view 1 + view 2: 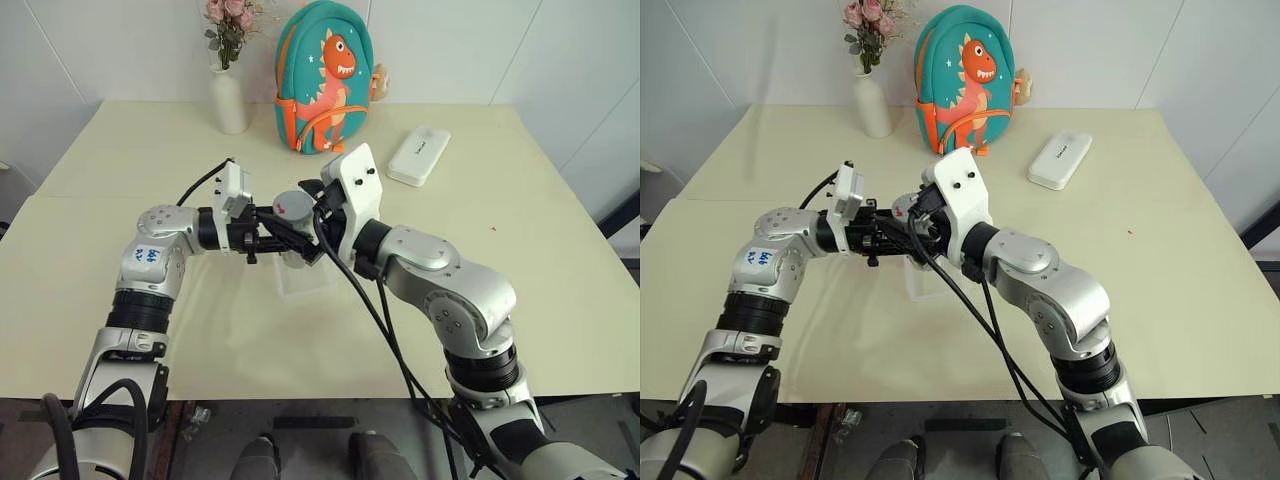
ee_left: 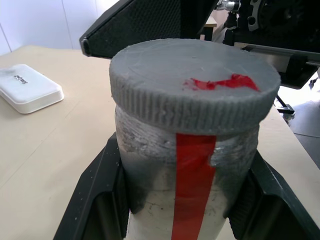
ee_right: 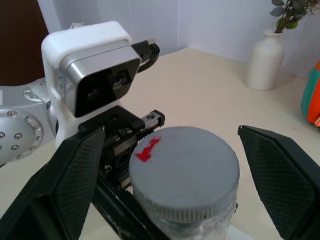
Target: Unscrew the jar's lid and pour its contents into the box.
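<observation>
The left claw (image 2: 185, 200) is clamped on the jar (image 2: 187, 185), its two black fingers (image 2: 95, 200) pressed against opposite sides of the clear body just below the cap. The jar stands upright in that grip, held up above the tabletop (image 1: 150, 330) in front of the robot. A red strip runs down its side. The lid (image 3: 184, 172) is on the jar, a grey ribbed cap with a red smear on top.

The right claw (image 3: 170, 175) is spread wide, one finger on each side of the lid, with clear gaps between the pads (image 3: 75, 175) and the cap's rim. It holds nothing.

In the head views the two claws meet over the middle of the tabletop, with the jar (image 1: 293, 208) between them. The box (image 1: 305, 278), a shallow clear tray, lies on the tabletop right under the held jar. The contents of the jar cannot be made out.

Farther back stand a white vase (image 1: 229, 100) with pink flowers and a teal dinosaur backpack (image 1: 325, 75), near each other by the wall. A white oblong case (image 1: 419, 155) lies to the right of the backpack, well apart from the claws.
</observation>
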Robot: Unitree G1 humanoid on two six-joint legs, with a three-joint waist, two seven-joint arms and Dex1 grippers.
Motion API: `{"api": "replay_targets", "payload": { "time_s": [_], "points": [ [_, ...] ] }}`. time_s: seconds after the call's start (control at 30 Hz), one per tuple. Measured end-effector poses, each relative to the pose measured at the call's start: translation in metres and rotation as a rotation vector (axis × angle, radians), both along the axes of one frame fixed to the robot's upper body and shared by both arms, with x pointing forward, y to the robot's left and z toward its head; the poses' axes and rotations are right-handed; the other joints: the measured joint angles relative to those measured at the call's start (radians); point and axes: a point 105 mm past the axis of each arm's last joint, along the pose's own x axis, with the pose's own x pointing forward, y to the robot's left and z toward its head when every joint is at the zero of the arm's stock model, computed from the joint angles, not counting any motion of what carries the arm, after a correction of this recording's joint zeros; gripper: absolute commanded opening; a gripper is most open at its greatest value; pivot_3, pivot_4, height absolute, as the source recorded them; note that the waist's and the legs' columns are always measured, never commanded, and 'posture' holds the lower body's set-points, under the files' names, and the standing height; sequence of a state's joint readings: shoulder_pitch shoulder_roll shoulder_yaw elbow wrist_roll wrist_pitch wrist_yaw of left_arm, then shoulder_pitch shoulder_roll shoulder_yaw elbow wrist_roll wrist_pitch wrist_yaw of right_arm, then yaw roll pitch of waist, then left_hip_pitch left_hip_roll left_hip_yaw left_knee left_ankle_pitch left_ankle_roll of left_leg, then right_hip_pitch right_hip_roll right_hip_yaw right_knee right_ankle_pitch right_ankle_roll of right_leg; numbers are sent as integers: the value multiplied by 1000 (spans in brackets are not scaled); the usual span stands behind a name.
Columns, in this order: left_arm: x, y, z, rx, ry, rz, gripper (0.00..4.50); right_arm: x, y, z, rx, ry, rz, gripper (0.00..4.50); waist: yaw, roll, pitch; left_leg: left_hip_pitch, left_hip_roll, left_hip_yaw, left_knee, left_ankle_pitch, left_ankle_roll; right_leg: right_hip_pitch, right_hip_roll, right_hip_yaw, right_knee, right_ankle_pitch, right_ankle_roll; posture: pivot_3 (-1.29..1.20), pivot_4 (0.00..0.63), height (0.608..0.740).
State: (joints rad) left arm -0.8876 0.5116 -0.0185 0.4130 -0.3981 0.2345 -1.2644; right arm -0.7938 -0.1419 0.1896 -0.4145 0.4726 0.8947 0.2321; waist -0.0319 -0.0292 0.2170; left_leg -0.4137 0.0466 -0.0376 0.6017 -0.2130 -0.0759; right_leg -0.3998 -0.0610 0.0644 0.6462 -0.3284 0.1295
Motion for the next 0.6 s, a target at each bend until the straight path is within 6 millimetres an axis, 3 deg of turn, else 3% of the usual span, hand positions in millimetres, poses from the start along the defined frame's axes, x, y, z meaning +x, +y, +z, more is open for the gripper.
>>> {"api": "replay_targets", "payload": {
  "time_s": [0.3,0.4,0.53,0.6],
  "points": [
    [0,-1,3,1,-2,-6,2001,5,0,0,12,-5,-21,4500,-1,0,0,-1,0,0,0,0,0,-1,0,0,0,0,0,0,150,740],
    [0,-1,2,1,2,-6,2001,5,0,1,12,-10,-22,3933,-1,0,0,-2,0,0,0,0,0,-3,0,0,1,0,0,0,150,740],
    [0,-1,2,1,5,-4,2001,4,1,1,13,-14,-16,2573,-1,0,0,-10,0,0,3,0,0,-11,0,0,4,0,0,0,150,740],
    [0,-1,2,1,4,-4,2001,4,1,1,13,-15,-12,2558,-1,0,0,-10,0,0,3,0,0,-11,0,0,5,0,0,0,150,740]
  ]
}}
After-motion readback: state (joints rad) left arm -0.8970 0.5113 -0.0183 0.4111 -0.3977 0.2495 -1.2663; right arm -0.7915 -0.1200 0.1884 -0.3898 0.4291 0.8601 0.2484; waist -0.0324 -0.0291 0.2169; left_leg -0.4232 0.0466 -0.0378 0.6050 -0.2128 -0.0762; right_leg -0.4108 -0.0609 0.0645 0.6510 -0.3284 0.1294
